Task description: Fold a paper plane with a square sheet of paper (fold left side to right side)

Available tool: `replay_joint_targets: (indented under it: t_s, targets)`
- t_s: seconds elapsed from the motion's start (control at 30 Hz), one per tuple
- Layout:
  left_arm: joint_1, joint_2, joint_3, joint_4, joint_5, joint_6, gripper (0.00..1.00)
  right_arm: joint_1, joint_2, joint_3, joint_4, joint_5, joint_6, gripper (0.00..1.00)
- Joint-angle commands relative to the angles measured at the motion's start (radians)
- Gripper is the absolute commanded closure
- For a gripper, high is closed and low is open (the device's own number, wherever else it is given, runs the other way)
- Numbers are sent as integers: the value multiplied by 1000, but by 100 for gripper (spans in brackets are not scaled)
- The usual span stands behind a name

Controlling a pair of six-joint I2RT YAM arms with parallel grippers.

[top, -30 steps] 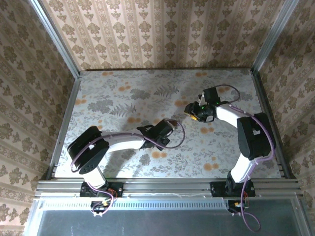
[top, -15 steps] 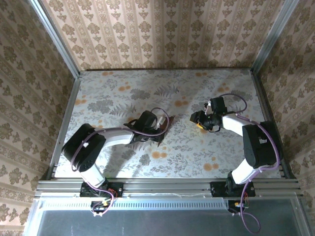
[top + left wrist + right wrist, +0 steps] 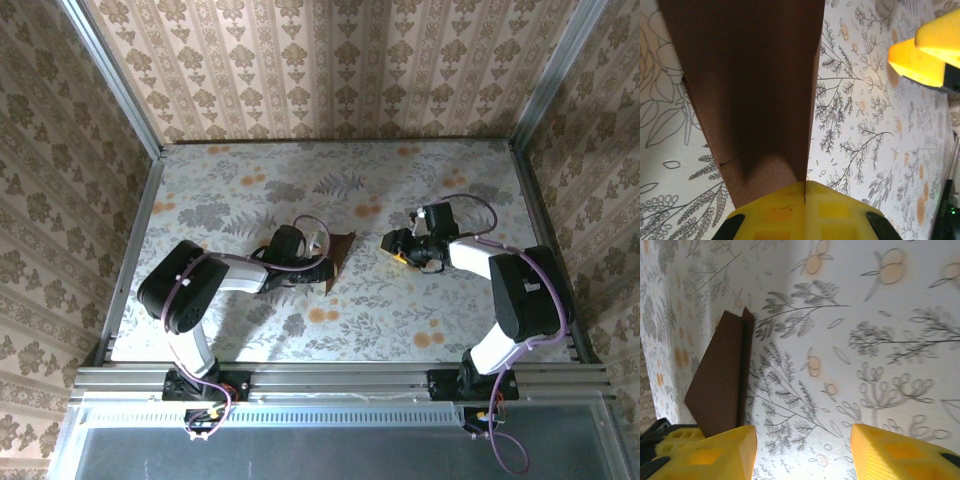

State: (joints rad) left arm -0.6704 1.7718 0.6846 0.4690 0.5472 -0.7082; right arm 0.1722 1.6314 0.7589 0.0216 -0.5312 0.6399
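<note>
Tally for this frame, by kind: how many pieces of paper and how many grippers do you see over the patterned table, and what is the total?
Paper: 1, the square sheet of paper, dark reddish-brown with a fold in it
Grippers: 2, the left gripper shut on the paper's edge, the right gripper open and apart from it
Total: 3

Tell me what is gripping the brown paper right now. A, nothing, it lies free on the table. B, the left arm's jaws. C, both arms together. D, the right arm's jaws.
B: the left gripper has its jaws pinched shut on the edge of the brown paper, while the right gripper stands open and apart from it.
</note>
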Motion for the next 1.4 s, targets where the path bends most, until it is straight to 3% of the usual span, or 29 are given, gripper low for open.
replay_joint_targets:
  t_s: [0.0,0.27,0.57,0.93,1.37]
  targets:
    - [19,23,-31,153,70,-99,100,31,29,-2,65,-26,31,46]
    - [55,105,-80,370,141,-240,100,107,69,46,109,2,68,47]
    - [74,142,-109,514,165,-310,100,178,129,113,152,19,98,47]
    - [84,186,-118,619,178,-385,100,208,192,190,159,43,116,49]
    - [86,216,-101,626,189,-403,100,217,244,216,184,45,134,51]
